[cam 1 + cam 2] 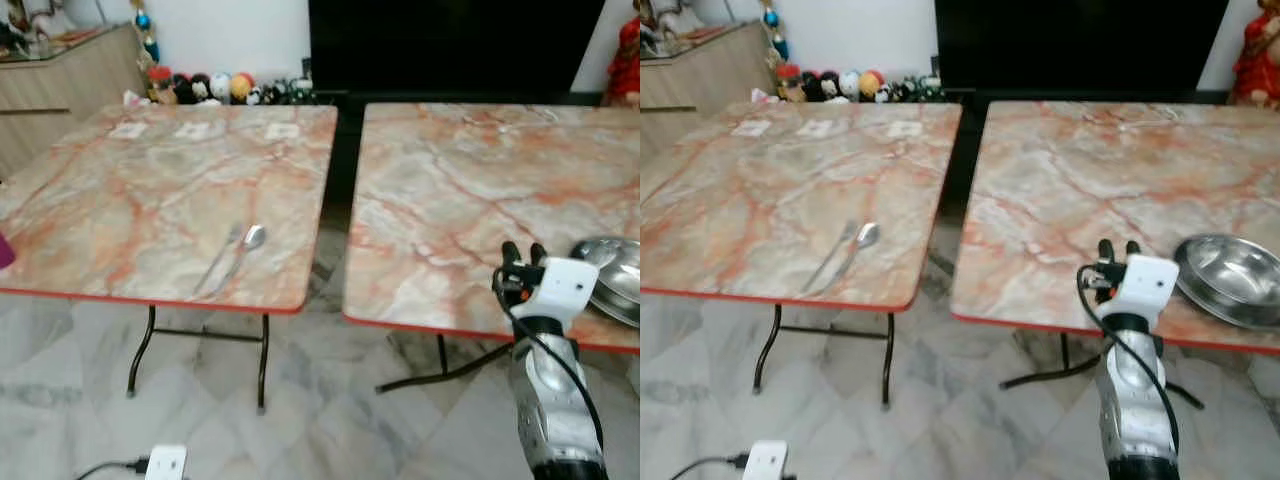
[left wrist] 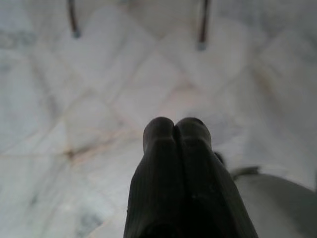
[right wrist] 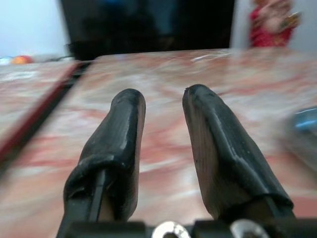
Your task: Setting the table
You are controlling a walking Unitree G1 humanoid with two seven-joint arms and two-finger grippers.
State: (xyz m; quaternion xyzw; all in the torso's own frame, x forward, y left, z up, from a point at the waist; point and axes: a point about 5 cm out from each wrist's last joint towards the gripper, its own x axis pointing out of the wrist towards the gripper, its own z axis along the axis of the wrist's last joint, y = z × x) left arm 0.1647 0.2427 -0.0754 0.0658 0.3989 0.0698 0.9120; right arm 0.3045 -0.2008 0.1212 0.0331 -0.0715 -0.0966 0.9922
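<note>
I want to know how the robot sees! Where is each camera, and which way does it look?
Left and right eye views: on the head, looking down at two marble tables, spoon, steel bowl, right gripper.
Left wrist view: on the left arm, facing the floor; left gripper shut.
Right wrist view: along the open right gripper over the right table.
Both eyes share one scene.

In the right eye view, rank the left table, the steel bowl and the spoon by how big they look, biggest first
1. Left table, largest by far.
2. Steel bowl, on the right table beside the right gripper.
3. Spoon, smallest; it lies against a fork of about the same length.
</note>
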